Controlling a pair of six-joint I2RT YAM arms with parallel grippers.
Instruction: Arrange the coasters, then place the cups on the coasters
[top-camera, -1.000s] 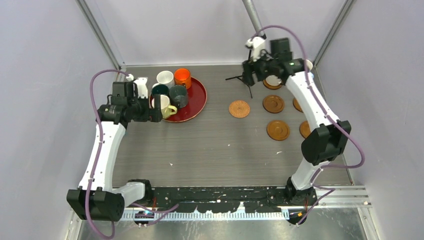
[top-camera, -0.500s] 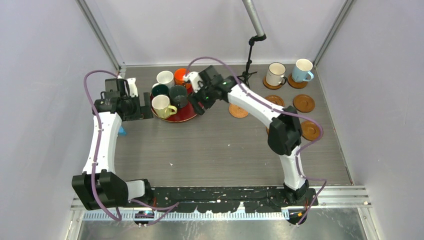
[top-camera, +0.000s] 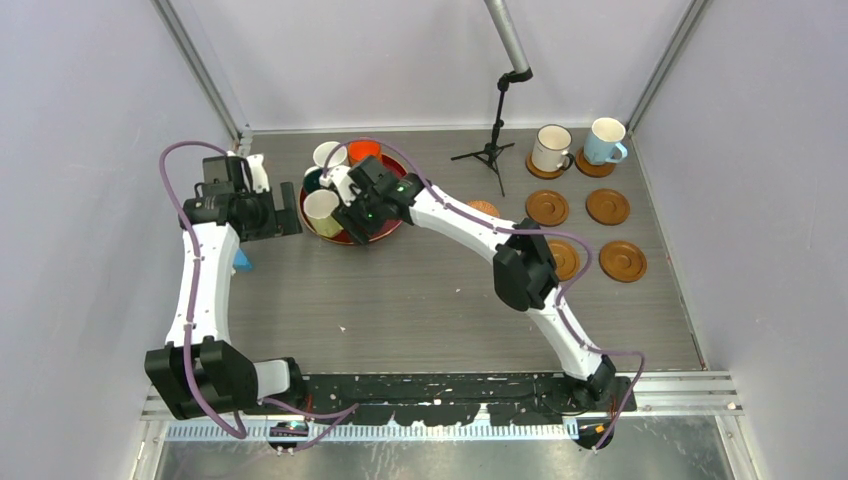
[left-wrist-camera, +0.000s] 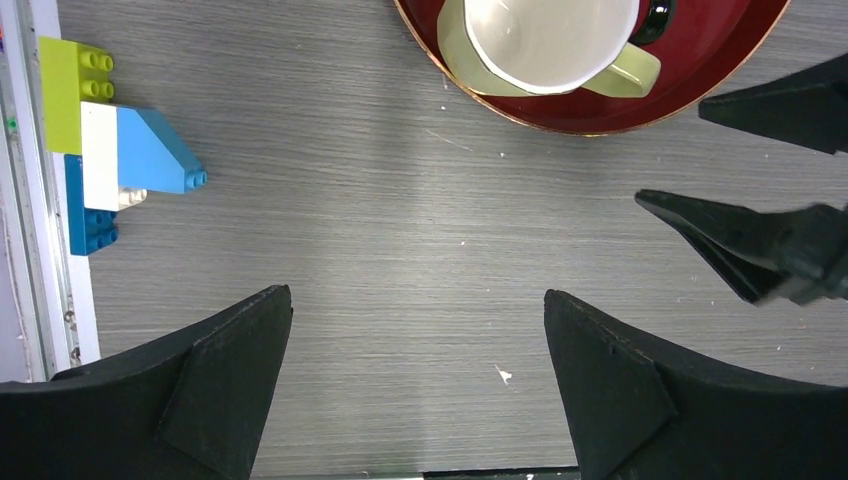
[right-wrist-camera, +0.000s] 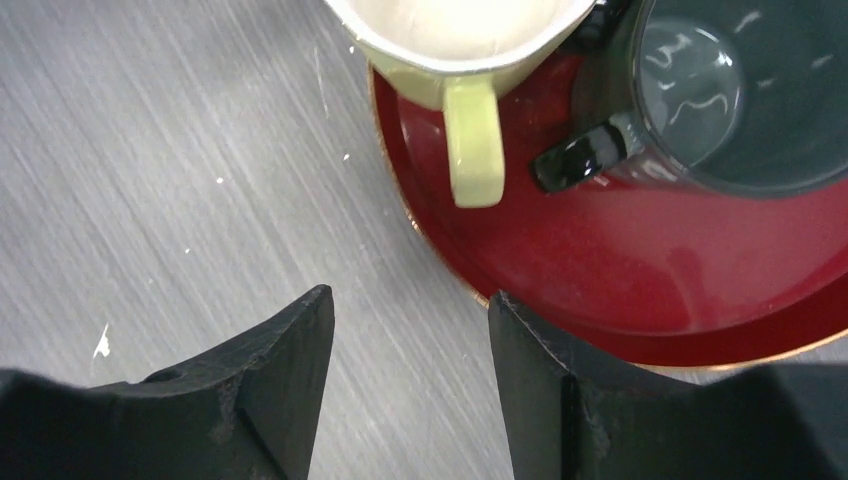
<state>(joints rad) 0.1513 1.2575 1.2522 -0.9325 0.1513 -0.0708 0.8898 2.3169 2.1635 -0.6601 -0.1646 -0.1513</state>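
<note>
On the red tray (top-camera: 385, 228) stand a white cup (top-camera: 328, 153), an orange cup (top-camera: 364, 150), a dark teal cup (top-camera: 313, 181) and a pale yellow cup (top-camera: 322, 206). The right wrist view shows the yellow cup's handle (right-wrist-camera: 473, 140) beside a dark grey-green cup (right-wrist-camera: 730, 90). My right gripper (right-wrist-camera: 410, 330) hangs open and empty over the tray's front rim (right-wrist-camera: 640, 300). My left gripper (left-wrist-camera: 418, 330) is open, empty, left of the tray. At the back right, a cream cup (top-camera: 551, 148) and a light blue cup (top-camera: 606, 138) sit on coasters. Bare coasters (top-camera: 547, 207) (top-camera: 607, 206) (top-camera: 623, 261) lie nearby.
A small black tripod (top-camera: 493, 150) stands at the back centre. Toy bricks (left-wrist-camera: 100, 150) lie by the left wall. My right arm stretches across the table and partly covers the woven coaster (top-camera: 487, 207) and another coaster (top-camera: 565, 258).
The right arm left the cream cup on its back-right coaster and swung left to the tray's front rim, its jaws narrowing. The left gripper drew back a little from the tray.
</note>
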